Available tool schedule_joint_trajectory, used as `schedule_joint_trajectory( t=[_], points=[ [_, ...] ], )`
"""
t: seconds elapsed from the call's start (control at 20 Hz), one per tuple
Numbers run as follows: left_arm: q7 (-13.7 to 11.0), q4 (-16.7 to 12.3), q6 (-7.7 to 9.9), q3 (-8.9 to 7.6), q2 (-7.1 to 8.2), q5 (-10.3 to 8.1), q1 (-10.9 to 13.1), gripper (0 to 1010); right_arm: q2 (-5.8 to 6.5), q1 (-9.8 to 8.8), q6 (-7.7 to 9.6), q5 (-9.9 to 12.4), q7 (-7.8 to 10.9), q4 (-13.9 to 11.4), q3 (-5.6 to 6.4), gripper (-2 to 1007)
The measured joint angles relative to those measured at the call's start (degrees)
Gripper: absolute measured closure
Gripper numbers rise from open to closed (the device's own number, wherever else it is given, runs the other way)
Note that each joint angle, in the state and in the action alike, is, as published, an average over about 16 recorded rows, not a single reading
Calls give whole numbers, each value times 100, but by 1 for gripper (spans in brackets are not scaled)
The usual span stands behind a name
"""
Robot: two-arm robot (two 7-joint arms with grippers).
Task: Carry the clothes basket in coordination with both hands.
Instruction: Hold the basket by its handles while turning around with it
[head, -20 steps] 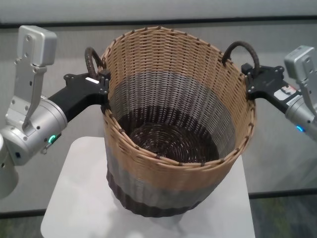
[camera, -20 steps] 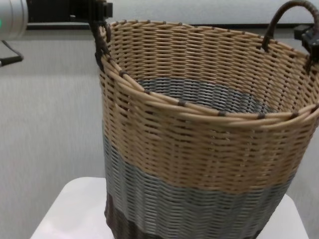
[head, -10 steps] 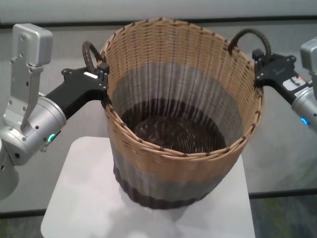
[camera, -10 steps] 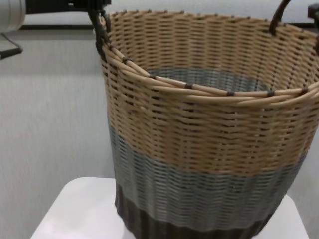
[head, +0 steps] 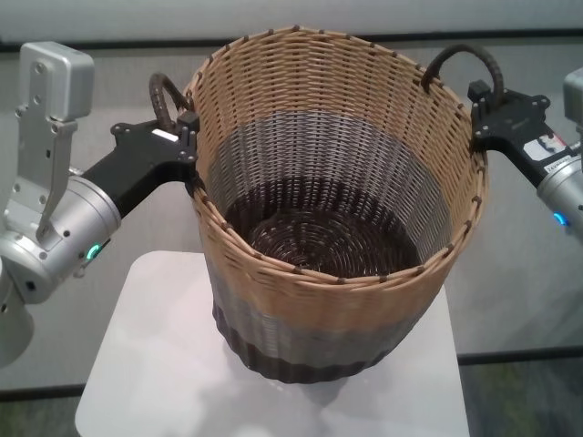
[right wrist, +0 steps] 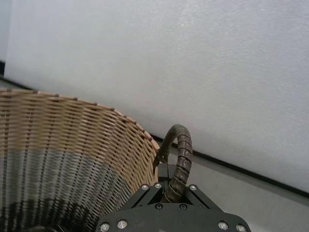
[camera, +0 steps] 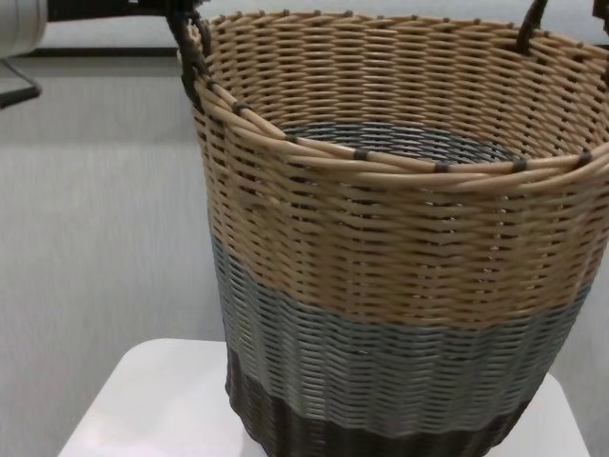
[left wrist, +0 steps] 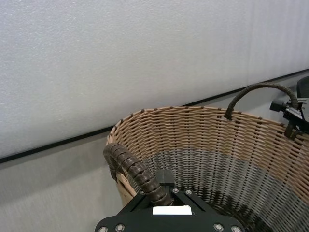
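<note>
The clothes basket (head: pixel 310 309) is a big round wicker one with a tan top band, a grey middle and a dark base, and it is empty inside. My left gripper (head: pixel 189 146) is shut on its left loop handle (head: pixel 162 96), which the left wrist view shows as a dark wrapped handle (left wrist: pixel 128 166) running into the gripper (left wrist: pixel 161 181). At the opposite rim, my right gripper (head: pixel 480 109) is shut on the right handle (head: pixel 465 56); the right wrist view has that handle (right wrist: pixel 181 154) clamped in the gripper (right wrist: pixel 169 181). The basket (camera: pixel 381 267) hangs over the table, slightly tilted.
A small white table (head: pixel 146 364) with rounded corners stands under the basket, its top (camera: pixel 143 400) showing on either side of the dark base. A pale grey wall with a dark stripe stands behind. Dark greenish carpet shows on either side of the table.
Both grippers have risen with the handles and the basket has come up with them; more of its dark base now shows in the chest view.
</note>
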Motion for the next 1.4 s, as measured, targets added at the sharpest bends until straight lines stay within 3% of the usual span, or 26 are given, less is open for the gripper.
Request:
schedule_joint_trajectory(
  t=[0.5, 0.85, 1.4],
  points=[
    [3, -8, -9, 9, 9, 239, -7, 1010, -161, -47, -106, 111, 109, 38, 164, 999],
    [8, -11, -6, 30, 28, 329, -19, 1010, -170, -42, -130, 107, 151, 53, 168, 999],
    [13, -8, 2, 30, 24, 289, -20, 1010, -163, -40, -118, 109, 126, 53, 159, 999]
  ],
)
